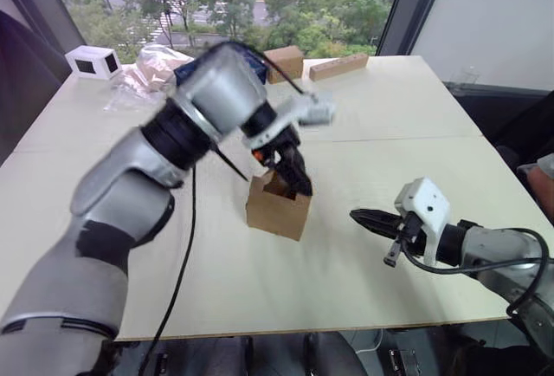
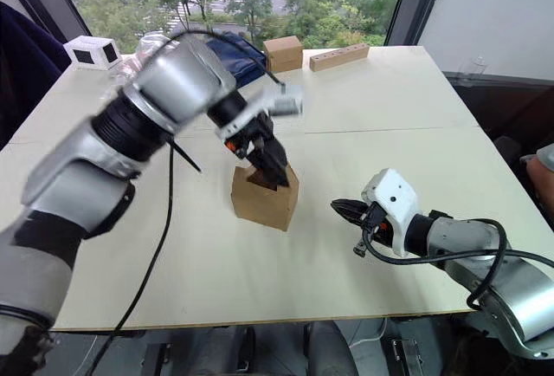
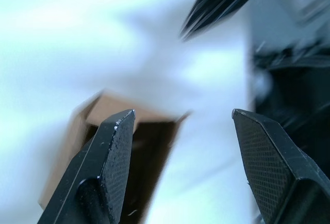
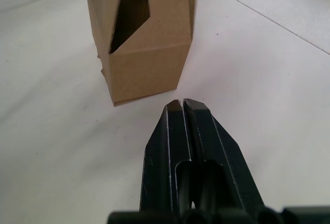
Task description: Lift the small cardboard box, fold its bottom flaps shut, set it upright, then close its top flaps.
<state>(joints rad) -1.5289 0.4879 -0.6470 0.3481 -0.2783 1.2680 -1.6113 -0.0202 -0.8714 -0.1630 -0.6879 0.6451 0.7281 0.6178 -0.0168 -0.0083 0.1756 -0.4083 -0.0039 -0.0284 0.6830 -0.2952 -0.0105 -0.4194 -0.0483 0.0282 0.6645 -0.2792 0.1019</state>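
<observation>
A brown cube carton, tan block and white box sit on the table.

Small cardboard box blurred, partly hidden.

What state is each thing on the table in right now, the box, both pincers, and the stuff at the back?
Small cardboard box: upright on the table, top open, one flap standing.
Left pincer: open, fingers poised over the box's open top.
Right pincer: shut, empty, near the box but apart from it.
Brown cube carton: closed, far edge.
Long tan block: lying flat.
White box: upright, far corner.
</observation>
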